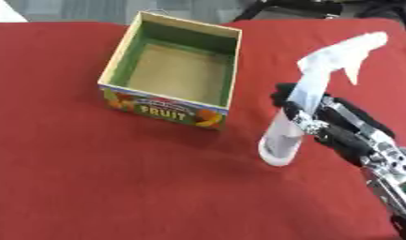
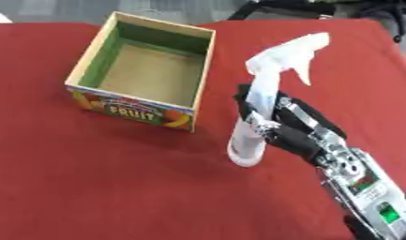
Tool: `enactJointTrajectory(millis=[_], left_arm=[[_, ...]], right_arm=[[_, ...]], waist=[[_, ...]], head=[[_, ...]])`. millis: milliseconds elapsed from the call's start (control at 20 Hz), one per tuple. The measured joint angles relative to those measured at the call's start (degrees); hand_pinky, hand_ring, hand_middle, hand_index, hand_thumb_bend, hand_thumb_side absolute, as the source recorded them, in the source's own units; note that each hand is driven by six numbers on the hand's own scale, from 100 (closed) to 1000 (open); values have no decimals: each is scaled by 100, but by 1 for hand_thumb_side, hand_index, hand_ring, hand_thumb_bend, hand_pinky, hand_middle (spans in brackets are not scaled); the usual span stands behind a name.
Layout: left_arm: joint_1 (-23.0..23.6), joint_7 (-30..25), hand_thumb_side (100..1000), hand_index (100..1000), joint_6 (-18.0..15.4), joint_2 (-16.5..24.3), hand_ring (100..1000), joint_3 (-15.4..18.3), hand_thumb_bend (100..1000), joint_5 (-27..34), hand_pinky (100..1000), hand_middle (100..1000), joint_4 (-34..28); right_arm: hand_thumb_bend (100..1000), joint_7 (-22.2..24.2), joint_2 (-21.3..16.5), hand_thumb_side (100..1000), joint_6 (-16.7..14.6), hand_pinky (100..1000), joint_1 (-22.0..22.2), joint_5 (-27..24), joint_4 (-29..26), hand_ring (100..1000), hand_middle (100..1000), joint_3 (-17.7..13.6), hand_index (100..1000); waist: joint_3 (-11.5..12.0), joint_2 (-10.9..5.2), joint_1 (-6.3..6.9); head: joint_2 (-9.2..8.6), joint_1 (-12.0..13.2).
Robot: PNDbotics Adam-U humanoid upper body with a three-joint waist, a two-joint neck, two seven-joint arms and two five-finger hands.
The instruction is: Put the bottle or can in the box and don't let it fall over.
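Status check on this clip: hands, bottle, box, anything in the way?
Right robot hand shut on spray bottle, bottle tilted, right of the box. Left robot hand not in view. Box empty, open top. Nothing between bottle and box on the red cloth.

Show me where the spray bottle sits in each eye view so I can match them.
Left eye view: spray bottle right of centre, tilted, held by the right hand.
Right eye view: spray bottle nearer centre, same hold.
Shared landmark: the fruit box to the bottle's left, on the red cloth.
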Motion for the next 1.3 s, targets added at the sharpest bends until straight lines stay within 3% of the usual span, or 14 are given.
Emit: enactJointTrajectory(millis=[450,1300], left_arm=[[0,-13,725,626,13,0,1000,-1,174,0,515,1000,0],[0,-15,724,626,14,-4,1000,-4,173,0,512,1000,0]], right_arm=[[100,-359,197,594,207,938,11,248,0,883,810,84,895],[100,-304,313,611,447,933,110,340,-38,880,821,250,883]], waist=[[-26,2,35],[-32,32,59]], head=[[-8,-45],[-34,-86]])
